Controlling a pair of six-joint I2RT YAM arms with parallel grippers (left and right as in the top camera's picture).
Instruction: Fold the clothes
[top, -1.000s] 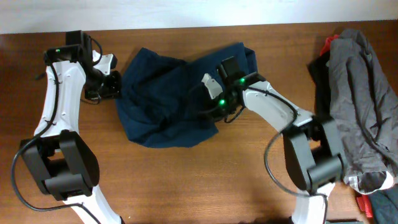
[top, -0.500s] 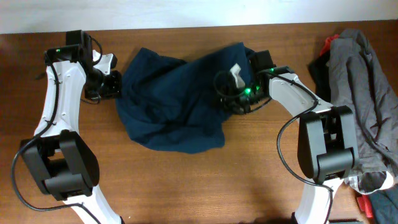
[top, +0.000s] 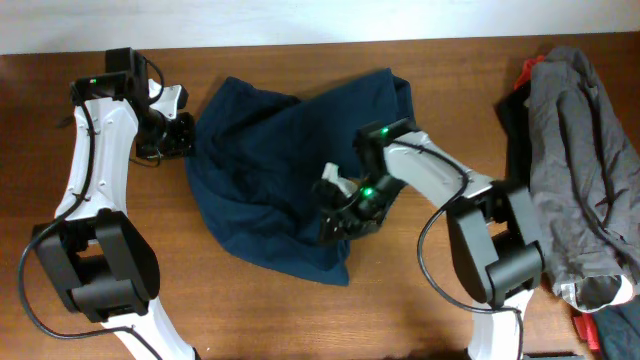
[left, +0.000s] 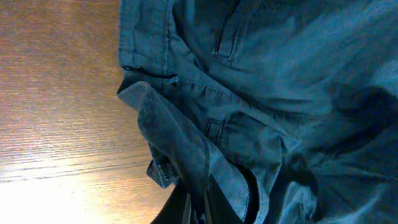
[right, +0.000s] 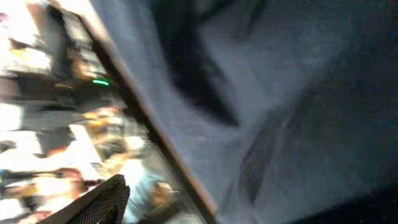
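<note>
The dark navy shorts (top: 270, 180) lie crumpled on the wooden table (top: 420, 310), left of centre. My left gripper (top: 183, 135) is at their upper left edge, shut on a raised fold of the waistband (left: 186, 149), with the pinch at the bottom of the left wrist view (left: 196, 208). My right gripper (top: 335, 215) hovers over the lower right part of the shorts. The right wrist view is blurred: one finger (right: 102, 202) stands far to the left, the bright room shows beyond the table edge on the left, blue fabric (right: 280, 93) fills the right part, and nothing sits between the jaws.
A grey garment (top: 580, 150) is piled at the right edge of the table. Black and red garments (top: 520, 85) lie beside it, with more red (top: 610, 330) at the bottom right corner. Bare wood shows along the front and the far left.
My right gripper swung from the shorts' upper right down to their lower middle and opened. The shorts' lower right edge now reaches further toward the front. The left arm stayed put.
</note>
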